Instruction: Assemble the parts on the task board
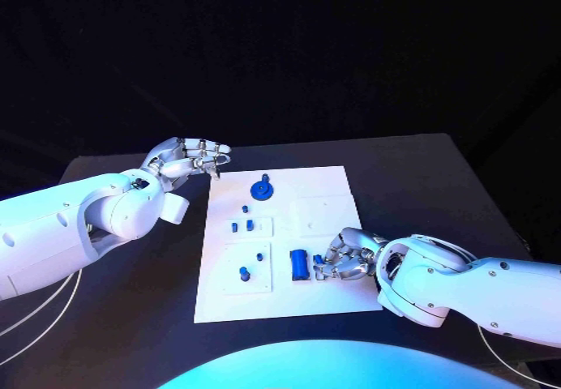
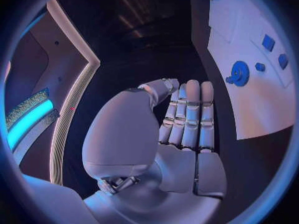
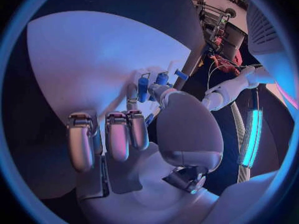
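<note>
The white task board (image 1: 310, 304) lay at the centre of the black worktop (image 1: 421, 174). The right hand (image 1: 347, 258), at the board's four o'clock edge, had its fingers curled beside a blue upright part (image 1: 299, 264); whether it gripped the part could not be told. The left hand (image 1: 187, 160) hung off the board's ten o'clock corner, fingers bent and holding nothing. A round blue part (image 1: 264, 190) sat toward twelve o'clock, and small blue parts (image 1: 242, 226) lay at nine.
</note>
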`<state>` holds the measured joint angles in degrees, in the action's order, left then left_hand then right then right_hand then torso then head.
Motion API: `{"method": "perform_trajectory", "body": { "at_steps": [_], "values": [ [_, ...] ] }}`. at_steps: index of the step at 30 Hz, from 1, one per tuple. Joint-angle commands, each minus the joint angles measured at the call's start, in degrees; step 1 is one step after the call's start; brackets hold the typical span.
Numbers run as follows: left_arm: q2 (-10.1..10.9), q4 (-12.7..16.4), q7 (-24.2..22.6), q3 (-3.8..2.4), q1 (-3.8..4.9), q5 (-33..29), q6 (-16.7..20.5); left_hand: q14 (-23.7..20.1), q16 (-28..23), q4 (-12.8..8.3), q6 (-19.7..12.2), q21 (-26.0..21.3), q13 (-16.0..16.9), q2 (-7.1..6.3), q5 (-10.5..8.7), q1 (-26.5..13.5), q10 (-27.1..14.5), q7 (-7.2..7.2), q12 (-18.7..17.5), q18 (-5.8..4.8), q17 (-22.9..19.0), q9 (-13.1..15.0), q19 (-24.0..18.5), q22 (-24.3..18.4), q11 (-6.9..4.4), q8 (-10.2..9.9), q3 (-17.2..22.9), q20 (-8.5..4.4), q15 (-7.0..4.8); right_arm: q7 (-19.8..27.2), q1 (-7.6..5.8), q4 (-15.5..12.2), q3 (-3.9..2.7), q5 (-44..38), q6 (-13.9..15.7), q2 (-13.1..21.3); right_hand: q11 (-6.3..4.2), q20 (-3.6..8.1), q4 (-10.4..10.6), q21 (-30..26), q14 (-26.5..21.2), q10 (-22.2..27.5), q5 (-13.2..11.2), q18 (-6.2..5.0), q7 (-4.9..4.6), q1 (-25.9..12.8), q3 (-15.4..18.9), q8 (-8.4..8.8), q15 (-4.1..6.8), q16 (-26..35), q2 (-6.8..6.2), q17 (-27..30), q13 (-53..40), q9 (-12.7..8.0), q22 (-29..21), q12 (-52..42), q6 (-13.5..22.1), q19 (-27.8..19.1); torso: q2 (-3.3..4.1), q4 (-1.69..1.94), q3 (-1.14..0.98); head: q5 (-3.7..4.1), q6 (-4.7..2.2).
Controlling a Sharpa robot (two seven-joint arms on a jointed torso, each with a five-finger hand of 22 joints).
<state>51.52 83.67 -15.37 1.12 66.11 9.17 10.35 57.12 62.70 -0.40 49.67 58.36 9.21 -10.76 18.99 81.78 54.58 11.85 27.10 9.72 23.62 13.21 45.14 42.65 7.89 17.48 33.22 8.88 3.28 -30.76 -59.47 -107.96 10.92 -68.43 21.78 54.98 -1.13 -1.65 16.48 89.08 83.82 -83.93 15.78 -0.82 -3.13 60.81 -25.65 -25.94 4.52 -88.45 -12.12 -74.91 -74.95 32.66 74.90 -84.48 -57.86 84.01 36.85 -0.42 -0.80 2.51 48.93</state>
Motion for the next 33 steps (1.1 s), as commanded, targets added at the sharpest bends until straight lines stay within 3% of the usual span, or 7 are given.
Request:
{"method": "perform_trajectory", "body": {
  "at_steps": [1,12,18,20,22,23,33],
  "values": [
    [0.0,0.2,-0.2,-0.04,0.04,0.0,-0.9,-0.3,-0.2,0.1,-0.2,0.3,-0.1,-0.16,0.04,-0.3,-0.5,0.13,0.3,0.77,-0.1,-0.1,-0.5,0.1,0.01,-0.1,0.2,0.03,0.19,0.0,0.07,0.0,0.02,-0.5,-1.5,-0.1,0.31,0.01,0.0,-0.2,5.4,-3.7,-0.9,0.60,-0.30,-0.8,0.5,0.28,-0.06,-0.1,-0.03,-11.2,-11.8,0.1,14.8,-0.2,-0.2,5.7,-0.04,-0.02,0.00,-0.11,0.08],
    [0.0,0.2,-0.2,-0.04,0.04,0.0,-0.9,-0.3,-0.2,0.1,-0.2,0.4,-0.1,-0.18,0.00,-0.4,-0.5,0.12,0.3,0.78,-0.1,-0.1,-0.5,0.1,0.00,-0.2,0.3,0.05,0.20,0.1,0.08,-0.4,0.02,-1.3,-1.2,-0.1,0.29,0.01,0.0,-0.1,5.4,-3.7,-2.0,0.62,-0.27,-1.0,1.0,0.33,-0.05,-0.2,0.01,-11.2,-11.8,0.2,14.8,-0.2,-0.3,5.7,-0.03,-0.06,-0.02,-0.16,0.11],
    [0.0,0.1,-0.2,-0.04,0.04,0.0,-0.8,-0.3,-0.2,0.1,-0.2,0.4,-0.1,-0.18,0.00,-0.4,-0.5,0.12,0.3,0.78,-0.1,-0.1,-0.5,0.1,0.00,-0.2,0.3,0.05,0.20,0.5,0.09,-0.7,0.02,-1.6,-0.7,0.1,0.19,0.05,0.2,-0.1,5.4,-3.7,-6.0,0.61,-0.13,-2.6,4.5,0.57,0.03,-0.1,0.68,-11.1,-11.8,0.5,14.8,-0.2,-0.5,5.7,-0.06,-0.03,-0.02,-0.09,0.07],
    [0.0,0.1,-0.2,-0.04,0.04,0.0,-0.8,-0.3,-0.2,0.1,-0.2,0.4,-0.1,-0.18,0.00,-0.4,-0.5,0.12,0.3,0.78,-0.1,-0.1,-0.5,0.1,0.00,-0.2,0.3,0.05,0.20,0.6,0.09,-1.0,0.02,-1.7,-0.5,0.2,0.15,0.07,0.2,-0.1,5.4,-3.7,-6.1,0.61,-0.10,-2.9,6.1,0.64,0.06,-0.1,0.98,-11.1,-11.8,0.6,14.8,-0.2,-0.5,5.7,-0.05,-0.05,-0.04,-0.12,0.06],
    [0.0,0.1,-0.2,-0.04,0.04,0.0,-0.8,-0.3,-0.2,0.1,-0.2,0.4,-0.1,-0.18,0.00,-0.4,-0.5,0.12,0.3,0.78,-0.1,-0.1,-0.5,0.1,0.00,-0.2,0.3,0.05,0.20,0.6,0.09,-1.3,0.02,-2.0,-0.4,0.4,0.12,0.14,0.2,-0.2,5.4,-3.7,-2.0,0.61,-0.07,-3.6,7.4,0.70,0.10,-0.1,1.01,-11.2,-11.9,0.8,14.8,-0.2,-0.5,5.7,-0.04,-0.05,-0.05,-0.16,0.06],
    [0.0,0.1,-0.2,-0.04,0.04,0.0,-0.8,-0.3,-0.2,0.1,-0.2,0.4,-0.1,-0.18,0.00,-0.4,-0.5,0.12,0.3,0.78,-0.1,-0.1,-0.5,0.1,0.00,-0.2,0.3,0.05,0.20,0.6,0.09,-1.5,0.02,-2.1,-0.3,0.6,0.07,0.22,0.1,-0.1,5.4,-3.7,3.3,0.62,-0.04,-4.0,8.3,0.70,0.15,-0.1,0.72,-11.2,-11.9,1.0,14.8,-0.2,-0.5,5.7,-0.04,-0.05,-0.05,-0.17,0.06],
    [0.0,0.0,-0.2,-0.04,0.04,0.0,-0.8,-0.3,-0.2,0.2,-0.2,0.4,-0.1,-0.22,-0.03,-0.8,-0.6,0.13,0.3,0.78,-0.1,-0.1,-0.7,0.2,0.03,-0.2,0.4,0.11,0.24,0.5,-0.04,-2.7,-0.02,-3.2,0.1,2.0,0.07,0.22,0.1,0.0,5.4,-3.7,3.4,0.64,-0.03,-4.0,8.3,0.70,0.15,-0.1,0.74,-11.2,-11.9,1.0,14.9,-0.3,-0.5,5.8,-0.06,-0.07,-0.01,-0.09,0.04]
  ]
}}
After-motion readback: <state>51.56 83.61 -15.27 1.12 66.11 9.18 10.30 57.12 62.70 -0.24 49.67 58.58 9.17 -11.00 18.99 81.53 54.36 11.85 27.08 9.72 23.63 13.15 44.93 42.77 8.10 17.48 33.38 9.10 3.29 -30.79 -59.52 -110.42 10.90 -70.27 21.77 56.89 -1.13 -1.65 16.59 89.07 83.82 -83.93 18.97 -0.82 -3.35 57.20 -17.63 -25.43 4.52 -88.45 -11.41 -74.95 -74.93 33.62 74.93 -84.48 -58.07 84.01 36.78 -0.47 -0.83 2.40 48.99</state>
